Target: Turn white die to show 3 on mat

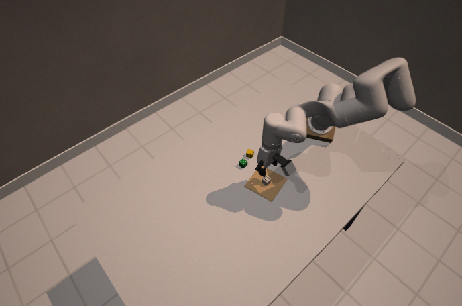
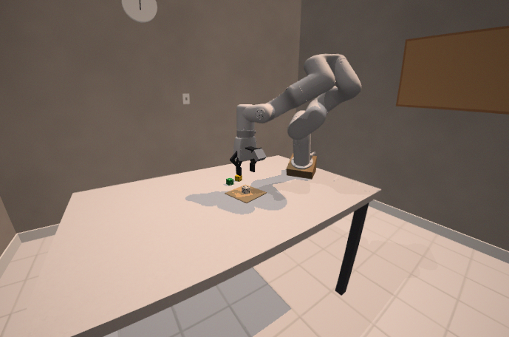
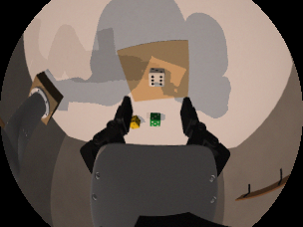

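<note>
Gripper (image 2: 244, 164) spread wide, pointing down
</note>
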